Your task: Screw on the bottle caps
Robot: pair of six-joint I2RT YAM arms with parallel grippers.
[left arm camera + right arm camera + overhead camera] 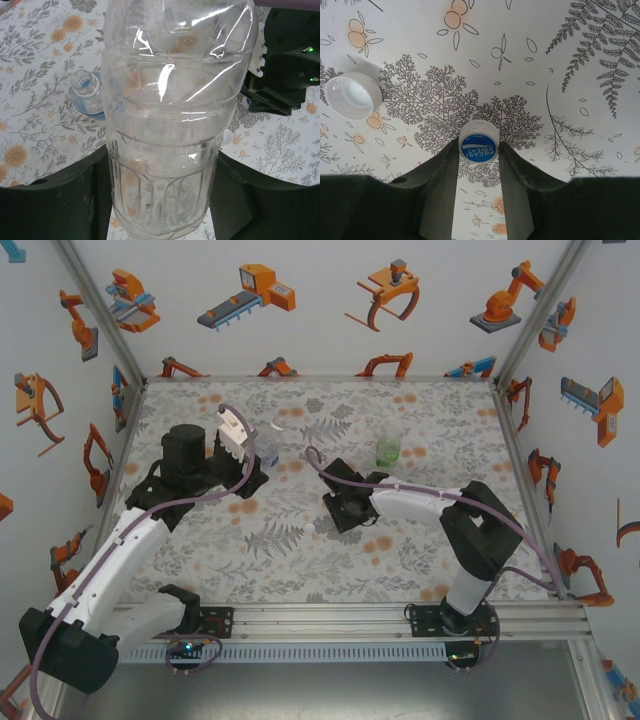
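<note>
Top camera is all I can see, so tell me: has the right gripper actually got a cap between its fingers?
Observer: Yes. On the right wrist camera, the right gripper is part open around a blue-topped cap printed Pocari Sweat.
Operator: Any other cap near it?
Observer: One white cap lies on the table, apart from the fingers, apparently open side up.
Operator: And the left arm?
Observer: The left gripper grips a clear bottle around its body. Beyond it stands a second bottle with its neck open and no cap on.
</note>
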